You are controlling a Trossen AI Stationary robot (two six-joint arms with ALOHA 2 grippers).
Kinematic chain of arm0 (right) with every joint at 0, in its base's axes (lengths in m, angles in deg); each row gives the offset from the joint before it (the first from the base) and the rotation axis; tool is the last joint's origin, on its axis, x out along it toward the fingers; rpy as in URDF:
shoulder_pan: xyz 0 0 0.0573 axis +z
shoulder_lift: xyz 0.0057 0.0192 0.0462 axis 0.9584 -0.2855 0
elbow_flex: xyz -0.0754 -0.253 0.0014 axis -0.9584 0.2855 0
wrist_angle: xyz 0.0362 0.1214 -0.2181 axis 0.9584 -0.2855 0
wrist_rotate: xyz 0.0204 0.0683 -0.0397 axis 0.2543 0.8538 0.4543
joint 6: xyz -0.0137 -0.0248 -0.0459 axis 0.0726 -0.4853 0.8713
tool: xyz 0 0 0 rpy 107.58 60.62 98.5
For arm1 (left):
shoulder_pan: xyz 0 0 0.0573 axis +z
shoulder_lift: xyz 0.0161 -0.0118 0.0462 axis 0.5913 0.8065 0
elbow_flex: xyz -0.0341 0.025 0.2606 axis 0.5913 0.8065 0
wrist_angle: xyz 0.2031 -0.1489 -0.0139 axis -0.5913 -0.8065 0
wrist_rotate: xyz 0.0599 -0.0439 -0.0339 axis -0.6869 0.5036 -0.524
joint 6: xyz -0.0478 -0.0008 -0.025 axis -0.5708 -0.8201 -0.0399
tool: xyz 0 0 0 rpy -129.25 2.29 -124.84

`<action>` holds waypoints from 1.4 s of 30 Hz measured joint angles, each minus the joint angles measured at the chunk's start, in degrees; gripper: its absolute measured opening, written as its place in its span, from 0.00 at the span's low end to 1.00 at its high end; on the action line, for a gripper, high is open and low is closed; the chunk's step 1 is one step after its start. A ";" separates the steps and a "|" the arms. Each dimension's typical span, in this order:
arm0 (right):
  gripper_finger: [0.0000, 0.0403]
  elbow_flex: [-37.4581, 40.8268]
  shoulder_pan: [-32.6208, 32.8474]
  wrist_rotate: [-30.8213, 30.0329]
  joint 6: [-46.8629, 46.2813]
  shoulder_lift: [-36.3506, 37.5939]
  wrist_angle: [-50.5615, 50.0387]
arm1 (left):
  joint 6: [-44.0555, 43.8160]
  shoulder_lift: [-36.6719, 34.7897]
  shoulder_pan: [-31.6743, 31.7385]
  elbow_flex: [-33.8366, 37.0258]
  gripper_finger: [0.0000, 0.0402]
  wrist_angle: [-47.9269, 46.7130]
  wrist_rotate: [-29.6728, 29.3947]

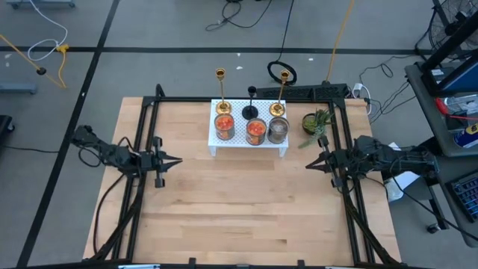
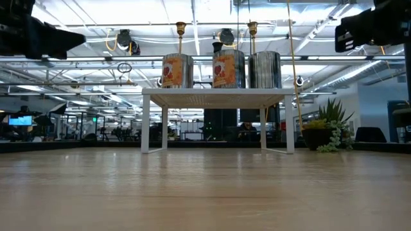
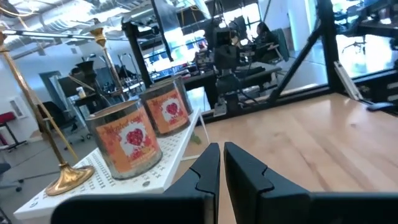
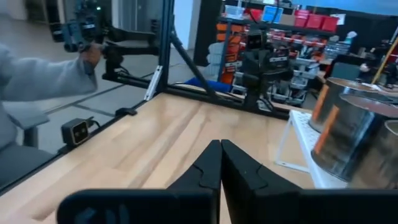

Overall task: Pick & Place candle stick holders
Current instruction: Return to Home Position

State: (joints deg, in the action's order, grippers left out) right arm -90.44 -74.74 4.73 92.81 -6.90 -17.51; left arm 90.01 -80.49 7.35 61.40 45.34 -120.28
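On the white perforated rack [image 1: 249, 144] at the table's far middle stand two slim gold candle stick holders [image 1: 221, 93] [image 1: 281, 93], a short black one [image 1: 250, 104], two orange-red glass cups [image 1: 225, 126] [image 1: 255, 131] and a greyish clear cup [image 1: 278, 129], all resting on their bases. My left gripper [image 1: 178, 160] is shut and empty, left of the rack and a little nearer. My right gripper [image 1: 308, 165] is shut and empty, right of the rack. The orange-red cups [image 3: 127, 140] and a gold base [image 3: 68, 177] show in the left wrist view.
A small green potted plant [image 1: 314, 124] stands on the table just right of the rack, close to my right arm. Bare wood table [image 1: 246, 209] stretches between the grippers and toward the near edge. A person's grey sleeve [image 4: 37, 81] shows beyond the table's edge.
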 joint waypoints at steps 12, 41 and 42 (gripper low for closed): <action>0.00 10.81 -4.49 0.14 -3.48 -0.03 9.00 | 0.05 0.01 8.76 1.07 0.08 0.63 11.93; 0.00 14.28 -8.26 4.43 -7.03 -0.05 12.30 | -7.77 0.44 19.92 0.87 0.08 -2.86 17.66; 0.00 14.28 -8.26 4.43 -7.00 -0.05 12.30 | -7.76 0.44 19.92 0.87 0.08 -2.78 17.63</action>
State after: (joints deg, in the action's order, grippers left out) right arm -76.16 -83.00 9.16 85.81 -6.95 -5.21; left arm 82.25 -80.04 27.28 62.27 42.57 -102.66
